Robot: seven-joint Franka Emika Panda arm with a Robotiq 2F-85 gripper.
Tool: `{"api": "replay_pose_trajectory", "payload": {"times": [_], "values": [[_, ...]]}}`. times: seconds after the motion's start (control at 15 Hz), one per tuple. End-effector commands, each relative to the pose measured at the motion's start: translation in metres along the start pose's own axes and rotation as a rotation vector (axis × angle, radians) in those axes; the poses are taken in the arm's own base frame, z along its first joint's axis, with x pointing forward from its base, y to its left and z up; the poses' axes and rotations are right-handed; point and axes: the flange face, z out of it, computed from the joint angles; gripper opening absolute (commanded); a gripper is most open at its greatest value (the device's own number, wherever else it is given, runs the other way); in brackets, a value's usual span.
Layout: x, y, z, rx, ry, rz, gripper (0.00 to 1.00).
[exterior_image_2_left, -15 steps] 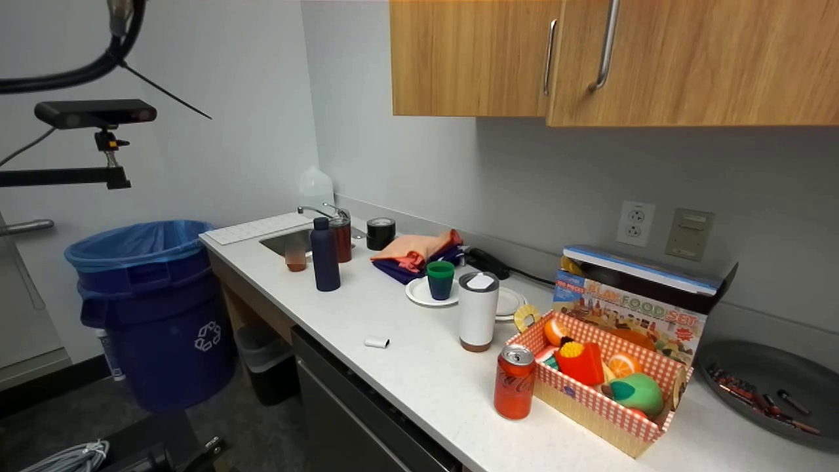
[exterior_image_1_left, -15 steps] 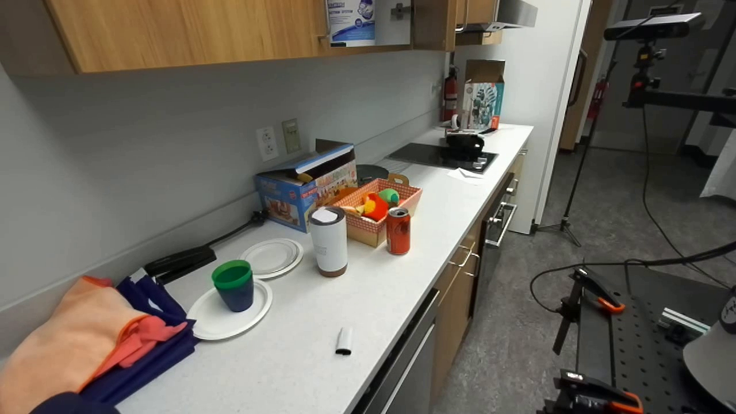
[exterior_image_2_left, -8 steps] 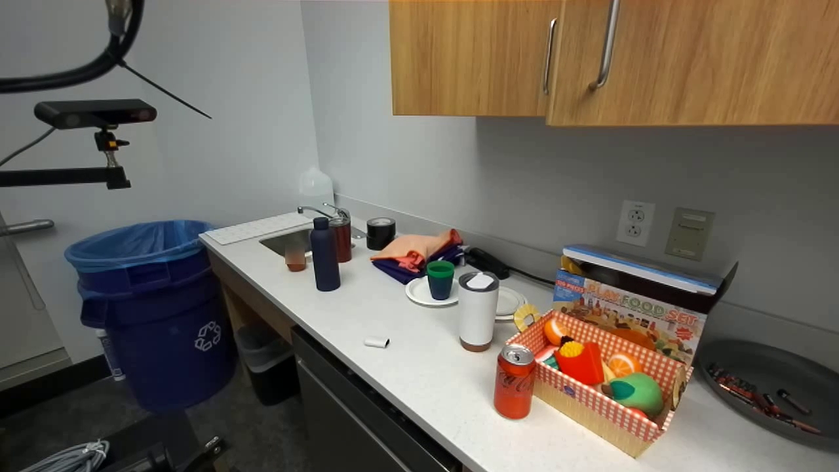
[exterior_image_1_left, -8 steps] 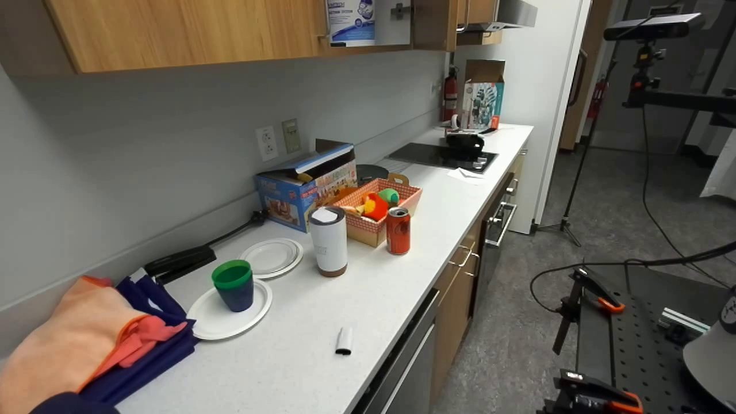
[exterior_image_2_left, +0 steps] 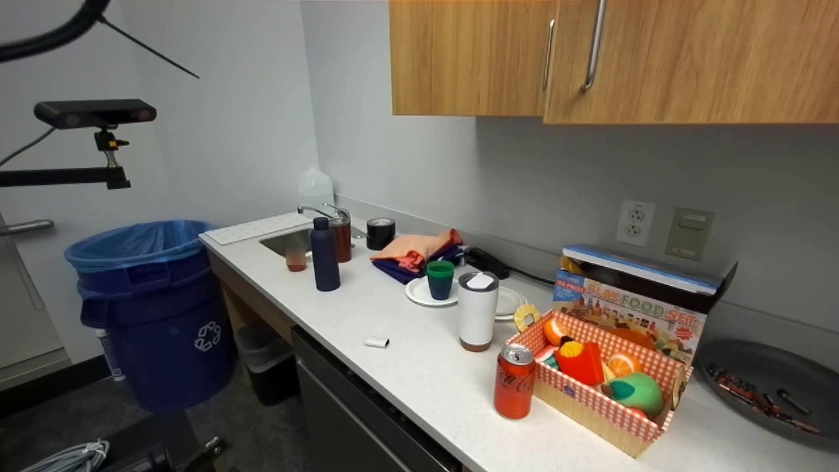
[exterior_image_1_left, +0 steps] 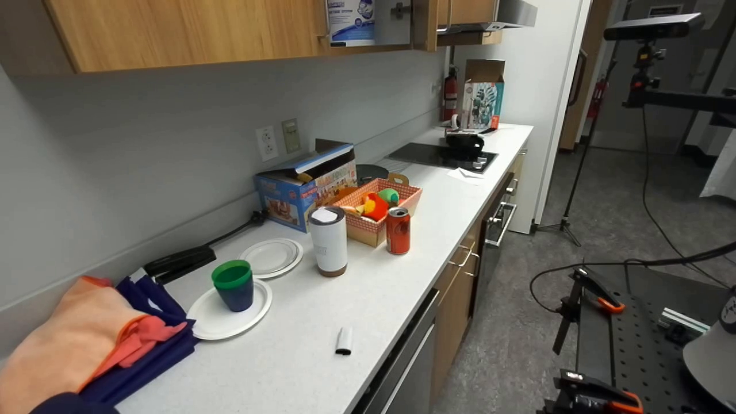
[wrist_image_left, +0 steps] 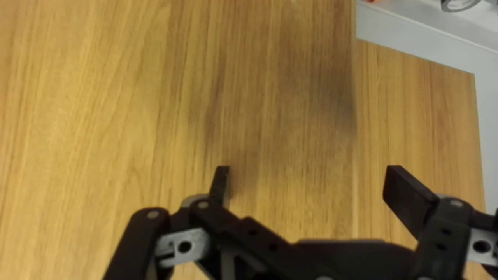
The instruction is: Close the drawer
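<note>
The drawer is a light-brown wooden cabinet door standing partly open in an exterior view. A white-and-blue package shows in the compartment beside it. The door's front and its slim vertical metal handle show in an exterior view. In the wrist view the door fills the left and middle, and its handle is out of view. My gripper is open with nothing between its fingers. It faces the door near its free edge; whether a fingertip touches is unclear. Neither exterior view shows the gripper.
A neighbouring cabinet door stands beside it. Below, the white counter holds a checkered basket of toy food, a red can, a white tumbler and a play-food box. A black cable hangs at upper left.
The door has swung some way toward the cabinet in the last half second. Its handle has shifted left in one exterior view. The black cable at upper left has moved up and left.
</note>
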Motion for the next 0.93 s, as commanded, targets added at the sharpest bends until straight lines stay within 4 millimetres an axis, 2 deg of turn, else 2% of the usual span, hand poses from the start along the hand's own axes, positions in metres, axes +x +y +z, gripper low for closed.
{"api": "replay_pose_trajectory", "payload": {"times": [0.0, 0.2, 0.6, 0.87], "values": [[0.039, -0.003, 0.011, 0.045, 0.11, -0.059, 1.0], [0.061, -0.003, 0.032, 0.059, 0.151, -0.051, 1.0], [0.094, -0.003, 0.09, 0.076, 0.16, -0.014, 1.0], [0.097, -0.001, 0.102, 0.048, 0.088, 0.001, 1.0]]}}
